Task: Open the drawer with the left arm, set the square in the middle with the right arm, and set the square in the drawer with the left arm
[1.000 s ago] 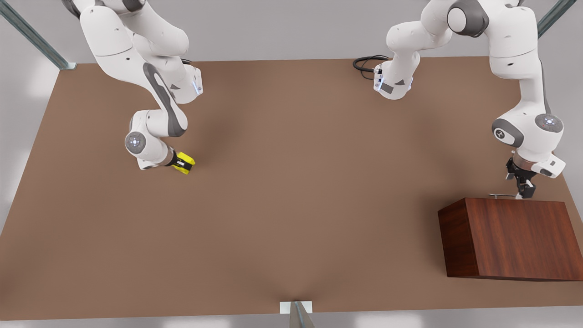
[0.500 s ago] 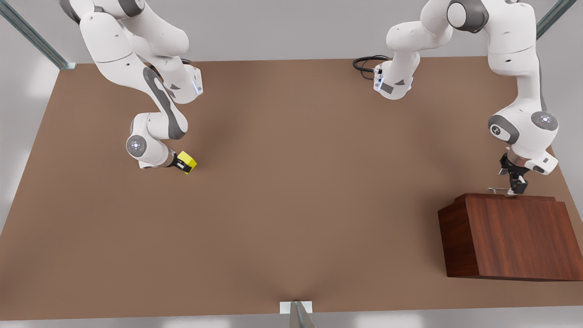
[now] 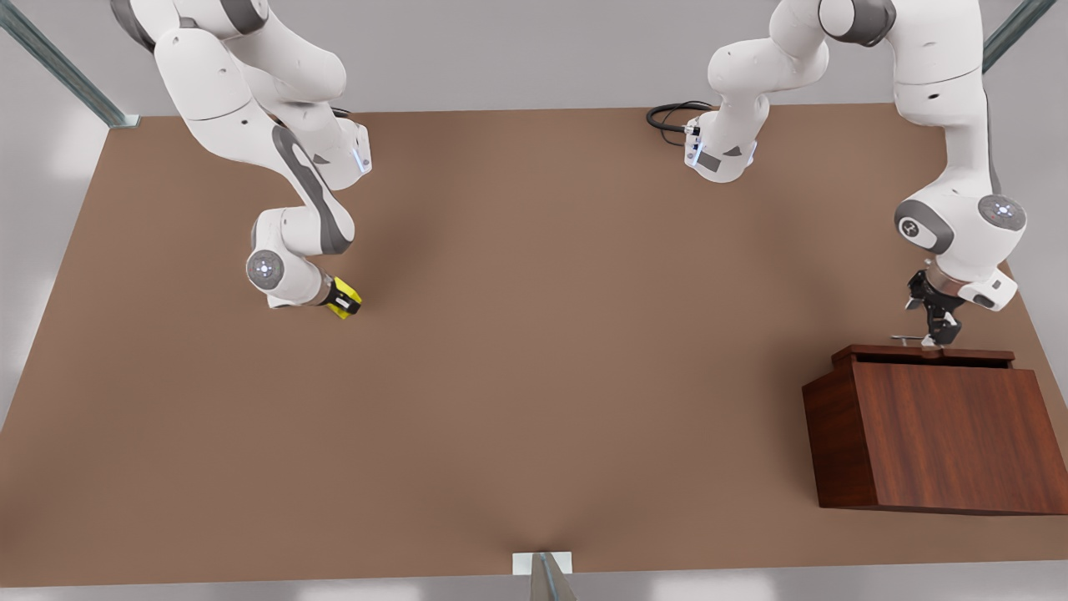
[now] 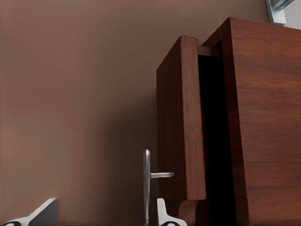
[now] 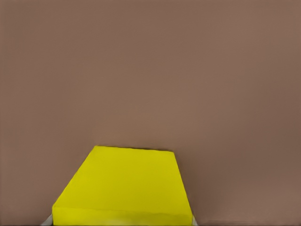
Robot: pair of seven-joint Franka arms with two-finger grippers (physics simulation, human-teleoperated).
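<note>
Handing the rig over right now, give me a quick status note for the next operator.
Left gripper: at the drawer's silver handle, at the front view's right; grip state unclear.
Right gripper: shut on the yellow cube, at the front view's left.
Drawer: partly out of the wooden cabinet.
Done: drawer partly open, cube grasped.
Left: finish opening, set cube on the table's middle, then left arm puts it in the drawer.
</note>
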